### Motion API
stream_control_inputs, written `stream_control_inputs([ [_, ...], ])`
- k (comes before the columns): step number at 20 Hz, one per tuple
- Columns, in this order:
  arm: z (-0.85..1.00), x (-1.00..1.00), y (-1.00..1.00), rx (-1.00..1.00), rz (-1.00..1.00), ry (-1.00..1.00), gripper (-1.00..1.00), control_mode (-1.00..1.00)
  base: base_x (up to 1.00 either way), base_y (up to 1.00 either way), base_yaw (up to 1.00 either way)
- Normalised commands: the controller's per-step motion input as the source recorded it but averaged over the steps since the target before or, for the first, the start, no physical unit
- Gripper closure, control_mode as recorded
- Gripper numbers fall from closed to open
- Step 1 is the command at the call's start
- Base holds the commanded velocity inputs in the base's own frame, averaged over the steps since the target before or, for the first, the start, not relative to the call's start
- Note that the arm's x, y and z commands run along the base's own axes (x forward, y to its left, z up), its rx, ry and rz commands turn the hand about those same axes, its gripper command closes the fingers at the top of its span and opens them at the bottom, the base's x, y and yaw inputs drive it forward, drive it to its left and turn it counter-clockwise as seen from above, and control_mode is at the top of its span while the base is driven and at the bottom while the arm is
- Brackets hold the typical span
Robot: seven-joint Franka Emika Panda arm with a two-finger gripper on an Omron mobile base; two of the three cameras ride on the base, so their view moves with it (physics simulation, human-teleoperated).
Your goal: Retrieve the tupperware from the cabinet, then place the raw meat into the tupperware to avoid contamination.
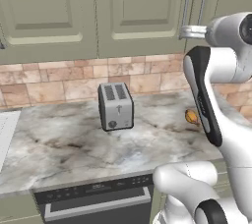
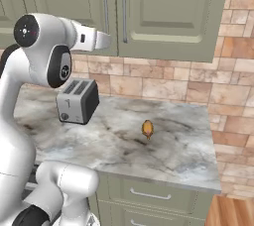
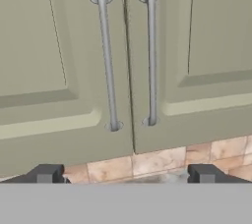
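The tupperware is out of sight, presumably inside the cabinet [image 3: 128, 70], whose doors are shut. The end effector [image 3: 125, 175], spread wide and empty, should centre on one bar handle [image 3: 150, 56], close squarely, then pull.

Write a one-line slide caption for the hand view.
Open gripper faces the closed cabinet, its two silver bar handles side by side just ahead.

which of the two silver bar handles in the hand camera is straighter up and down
The right-hand silver bar handle on the pale olive-green cabinet runs nearly vertical there; the left-hand silver bar handle slants, its lower end shifted toward the door seam.
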Motion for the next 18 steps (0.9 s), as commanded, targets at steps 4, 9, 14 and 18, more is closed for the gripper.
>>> stream_control_inputs([
  [4,0.03,0.01,0.10,-0.02,0.00,0.09,-1.00,-1.00,0.00,0.00,0.00],
  [9,0.00,0.27,0.00,-0.02,0.00,0.17,-1.00,-1.00,0.00,0.00,0.00],
  [14,-0.01,0.37,0.00,0.00,0.02,0.11,-1.00,-1.00,0.00,0.00,0.00],
  [18,-0.04,0.41,0.00,0.00,0.08,0.00,-1.00,-1.00,0.00,0.00,0.00],
])
